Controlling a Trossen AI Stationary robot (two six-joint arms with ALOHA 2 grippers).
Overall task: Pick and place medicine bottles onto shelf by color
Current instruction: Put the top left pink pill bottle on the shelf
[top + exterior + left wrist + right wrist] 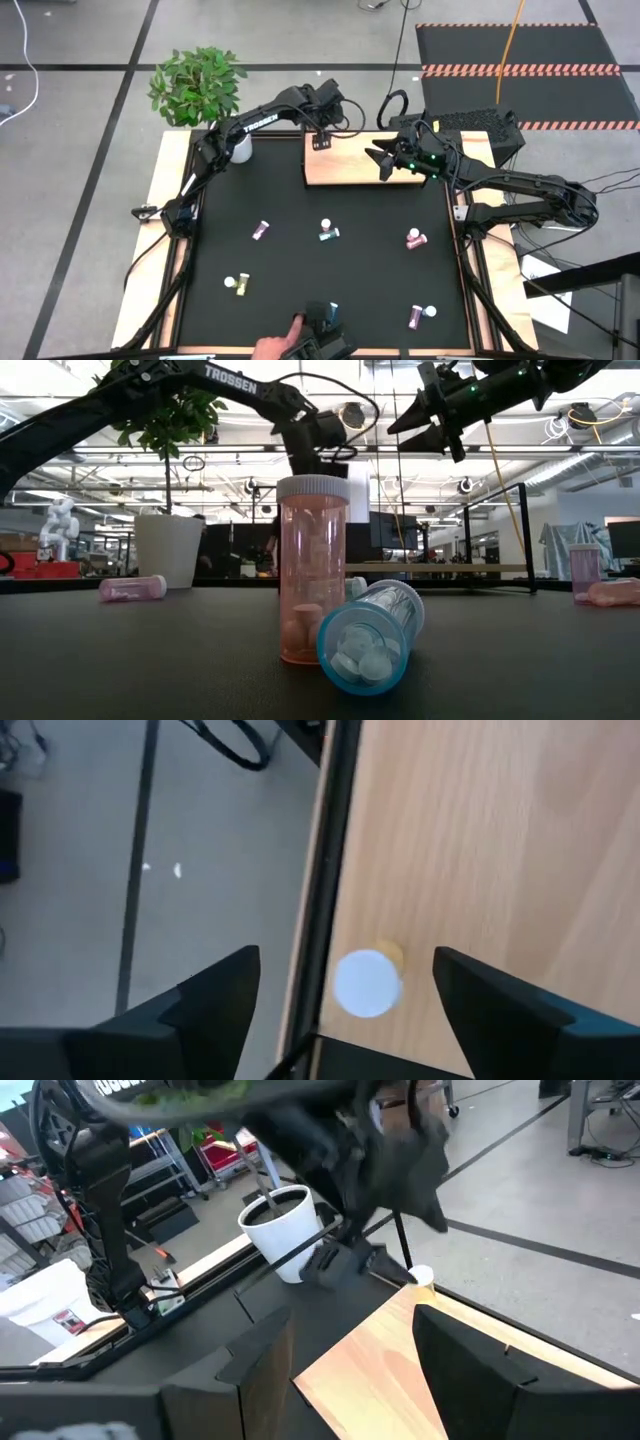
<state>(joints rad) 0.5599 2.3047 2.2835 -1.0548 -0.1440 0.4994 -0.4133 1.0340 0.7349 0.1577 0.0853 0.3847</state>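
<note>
My left gripper (pixel 322 138) is open over the far left corner of the light-wood shelf (pixel 350 165). A yellow bottle with a white cap (pixel 367 983) stands upright on the shelf by its black edge. It sits between the spread fingers (pixel 345 960), apart from both. My right gripper (pixel 382 160) hovers open over the shelf's right part and holds nothing. On the black mat lie two purple bottles (pixel 261 230) (pixel 415 239), a teal one (pixel 328 232), a yellow one (pixel 237 284) and another purple one (pixel 421 316).
A white pot with a green plant (pixel 238 148) stands just left of the shelf. Close to the low camera, a pinkish bottle (pixel 312 570) stands upright with a teal one (pixel 370 635) lying against it. A person's hand (pixel 275 346) reaches in at the table's near edge.
</note>
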